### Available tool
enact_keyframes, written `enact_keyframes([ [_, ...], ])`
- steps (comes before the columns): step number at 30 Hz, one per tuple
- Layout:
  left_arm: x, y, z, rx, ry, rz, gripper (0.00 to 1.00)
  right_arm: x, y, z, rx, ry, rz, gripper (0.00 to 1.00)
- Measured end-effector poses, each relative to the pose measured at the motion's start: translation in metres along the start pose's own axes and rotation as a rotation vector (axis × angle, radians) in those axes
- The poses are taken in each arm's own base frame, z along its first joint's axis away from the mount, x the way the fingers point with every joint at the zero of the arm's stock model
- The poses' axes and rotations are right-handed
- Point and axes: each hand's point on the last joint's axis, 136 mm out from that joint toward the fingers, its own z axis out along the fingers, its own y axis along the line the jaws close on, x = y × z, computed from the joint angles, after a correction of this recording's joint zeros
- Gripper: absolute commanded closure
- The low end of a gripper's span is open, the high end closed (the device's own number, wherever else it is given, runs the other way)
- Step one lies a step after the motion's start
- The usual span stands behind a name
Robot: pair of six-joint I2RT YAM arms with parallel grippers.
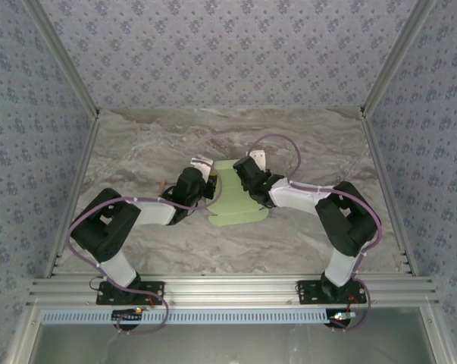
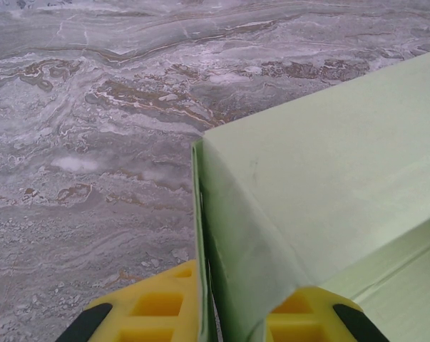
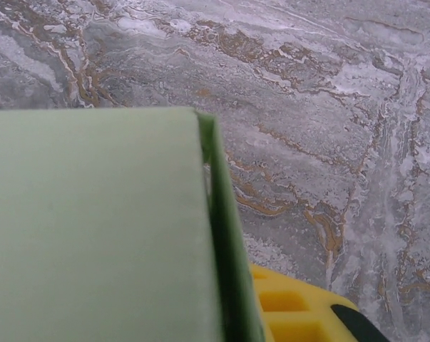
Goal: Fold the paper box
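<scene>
The paper box [image 1: 238, 199] is pale green card, partly folded, lying mid-table between the two arms. My left gripper [image 1: 207, 177] is at its left edge. In the left wrist view the yellow fingers [image 2: 152, 308] are closed from both sides on an upright doubled wall of the paper box [image 2: 321, 178], so the left gripper [image 2: 225, 313] is shut on it. My right gripper [image 1: 244, 173] is at the box's upper right edge. In the right wrist view a broad panel of the paper box [image 3: 93, 228] hides one finger, and its dark green side wall lies against the other yellow finger [image 3: 293, 310].
The marble-patterned table top [image 1: 137, 152] extends on all sides of the box. A thin tan stick [image 1: 163, 185] lies by the left arm's wrist. Metal frame rails [image 1: 228, 288] run along the near edge, and patterned walls close in the back and sides.
</scene>
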Motion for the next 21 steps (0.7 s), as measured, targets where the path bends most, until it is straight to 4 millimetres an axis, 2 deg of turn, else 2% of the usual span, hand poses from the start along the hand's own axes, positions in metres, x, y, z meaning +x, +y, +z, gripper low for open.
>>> enact_keyframes([
  [4, 0.002, 0.001, 0.000, -0.003, 0.009, 0.001, 0.85, 0.000, 0.002, -0.002, -0.019, 0.006, -0.018, 0.59],
  [8, 0.004, 0.001, 0.000, -0.008, 0.018, 0.003, 0.85, 0.001, 0.007, -0.012, -0.084, 0.014, -0.039, 0.46],
  [16, 0.003, 0.002, 0.001, -0.016, 0.021, -0.011, 0.85, 0.004, 0.016, -0.032, -0.200, 0.031, -0.069, 0.32],
  [21, 0.004, 0.004, 0.001, -0.031, 0.040, -0.012, 0.85, 0.005, 0.022, -0.054, -0.265, 0.038, -0.102, 0.29],
])
